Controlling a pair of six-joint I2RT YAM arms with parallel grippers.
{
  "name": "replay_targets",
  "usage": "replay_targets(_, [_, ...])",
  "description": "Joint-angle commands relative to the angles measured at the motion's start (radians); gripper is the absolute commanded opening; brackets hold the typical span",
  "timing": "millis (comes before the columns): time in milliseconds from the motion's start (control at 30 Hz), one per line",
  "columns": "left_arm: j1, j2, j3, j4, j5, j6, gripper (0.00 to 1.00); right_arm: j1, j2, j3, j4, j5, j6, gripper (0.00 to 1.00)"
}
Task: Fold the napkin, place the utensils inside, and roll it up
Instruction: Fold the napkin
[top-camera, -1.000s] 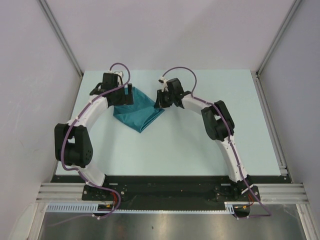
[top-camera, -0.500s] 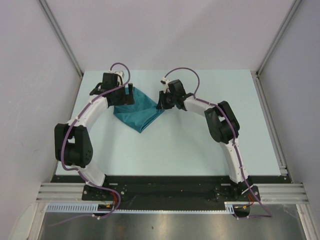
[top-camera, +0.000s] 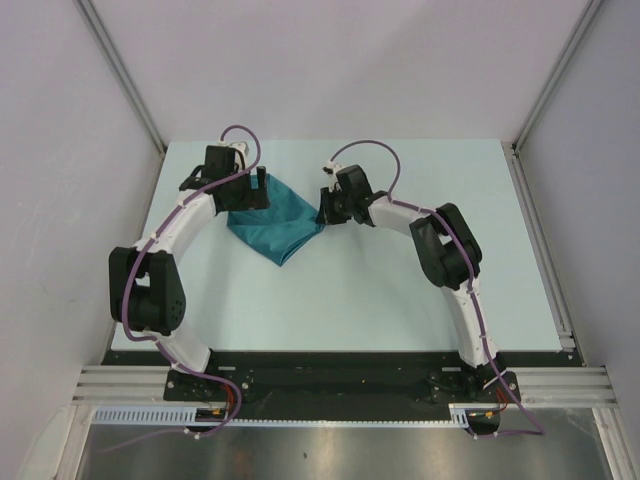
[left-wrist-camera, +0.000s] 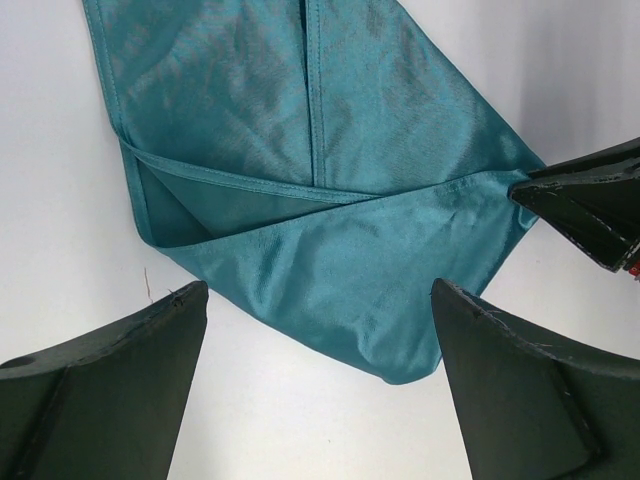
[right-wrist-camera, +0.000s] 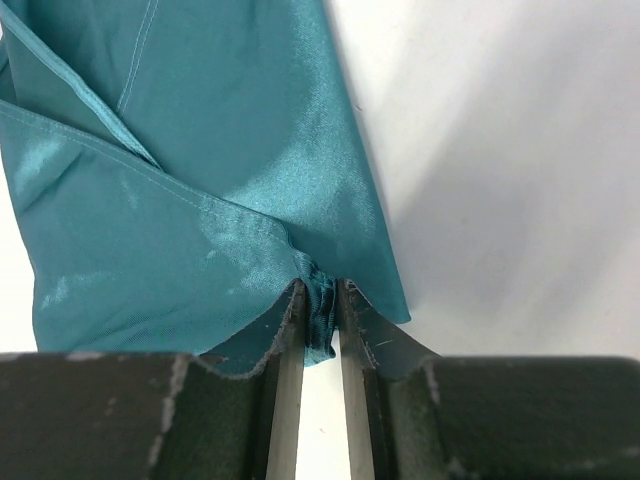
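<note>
Pale lilac-grey panels wall in a matte, mint-white table, smooth and flat. On its far half, left of centre, lies the napkin. It is a teal cloth with a satin sheen, folded into a rough kite shape whose narrow point aims at the near edge. Close up, the weave is fine, and narrow stitched hems run straight along the edges. One flap crosses over another, leaving a darker, shaded triangle under the overlap. The cloth lies mostly flat, with soft ripples near its right corner.

The right end effector has its two dark, scuffed fingers pressed together on that right corner, with a small bunched pleat of teal pinched between them. The left end effector has its fingers wide apart. They are broad matte-black wedges, and a rounded corner of the napkin lies well below them. They do not touch the cloth. From above, the two end effectors sit at opposite sides of the napkin, with thin purple cables looping above them.
</note>
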Motion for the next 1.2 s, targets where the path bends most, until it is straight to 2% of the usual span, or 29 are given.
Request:
replay_targets(0, [0.007,-0.031,0.0,0.018,0.022,-0.018,0.97,0.001,-0.061,0.005,0.044,0.029,0.001,0.24])
replay_targets(533, [0.007,-0.024,0.003,0.016,0.032,-0.02,0.97,-0.019,-0.015,0.084,0.043,-0.008,0.017,0.27])
replay_targets(633, [0.007,-0.022,0.003,0.015,0.032,-0.02,0.97,-0.025,-0.011,0.084,0.037,-0.014,0.021,0.39])
replay_targets(667, [0.007,-0.021,0.003,0.013,0.032,-0.02,0.97,-0.027,-0.015,0.082,0.035,-0.017,0.019,0.48])
replay_targets(767, [0.007,-0.019,0.003,0.016,0.036,-0.021,0.97,-0.039,-0.022,0.082,0.035,-0.031,0.018,0.62])
replay_targets(933, [0.007,-0.017,0.005,0.015,0.041,-0.023,0.97,-0.079,0.014,0.131,0.009,-0.109,0.013,0.67])
replay_targets(1167, [0.007,-0.016,0.005,0.015,0.042,-0.023,0.97,-0.113,0.108,0.226,-0.051,-0.293,0.033,0.66])
